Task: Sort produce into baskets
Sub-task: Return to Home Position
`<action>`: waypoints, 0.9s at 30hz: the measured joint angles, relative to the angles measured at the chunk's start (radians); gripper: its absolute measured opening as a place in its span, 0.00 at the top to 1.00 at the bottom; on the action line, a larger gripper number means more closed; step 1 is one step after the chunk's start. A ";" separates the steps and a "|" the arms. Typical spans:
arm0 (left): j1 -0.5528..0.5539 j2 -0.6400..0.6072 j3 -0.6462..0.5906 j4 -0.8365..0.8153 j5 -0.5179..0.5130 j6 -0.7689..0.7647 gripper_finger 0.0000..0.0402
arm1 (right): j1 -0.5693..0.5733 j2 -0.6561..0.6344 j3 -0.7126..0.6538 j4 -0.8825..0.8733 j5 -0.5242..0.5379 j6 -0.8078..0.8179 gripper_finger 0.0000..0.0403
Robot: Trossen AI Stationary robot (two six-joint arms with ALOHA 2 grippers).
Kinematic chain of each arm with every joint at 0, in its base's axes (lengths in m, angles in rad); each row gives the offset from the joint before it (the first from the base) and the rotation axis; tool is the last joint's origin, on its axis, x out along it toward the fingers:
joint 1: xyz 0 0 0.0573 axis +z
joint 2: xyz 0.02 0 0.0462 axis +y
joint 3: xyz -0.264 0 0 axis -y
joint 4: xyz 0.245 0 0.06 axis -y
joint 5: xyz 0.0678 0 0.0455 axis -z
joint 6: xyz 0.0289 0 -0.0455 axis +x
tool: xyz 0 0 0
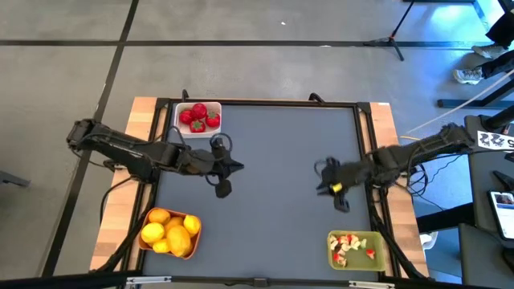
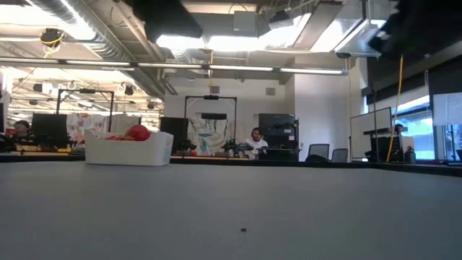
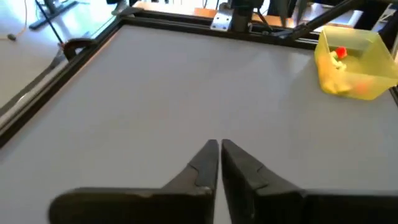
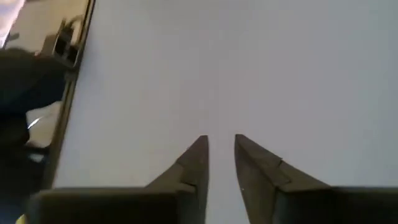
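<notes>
Left tool [image 3: 219, 143] pressed together, right tool [image 4: 221, 137] slightly parted, dark tapered wedges over smooth grey table [image 3: 186, 81].

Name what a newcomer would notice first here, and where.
Three colourful bins stand at corners of the dark table in the high view: a white square bin of red tomatoes top left, an orange rectangular bin of yellow lemons bottom left, an olive-green rectangular bin of pale and red bits bottom right. Over the middle, the left gripper and right gripper face each other, both empty.
</notes>
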 joint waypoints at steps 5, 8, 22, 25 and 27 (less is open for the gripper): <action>0.053 -0.100 -0.095 0.024 0.073 0.017 0.97 | -0.235 -0.088 -0.011 0.077 -0.124 -0.167 0.94; 0.069 -0.189 -0.189 0.087 0.098 0.019 0.98 | -0.348 -0.165 -0.065 0.154 -0.204 -0.222 0.99; 0.089 -0.623 -0.471 0.213 0.059 0.065 0.95 | -0.534 -0.672 -0.429 0.476 -0.180 -0.088 0.95; 0.092 -0.646 -0.472 0.191 0.059 0.032 0.95 | -0.534 -0.733 -0.439 0.458 -0.159 -0.082 0.95; 0.092 -0.660 -0.476 0.160 0.055 0.061 0.95 | -0.534 -0.756 -0.448 0.454 -0.156 -0.064 0.95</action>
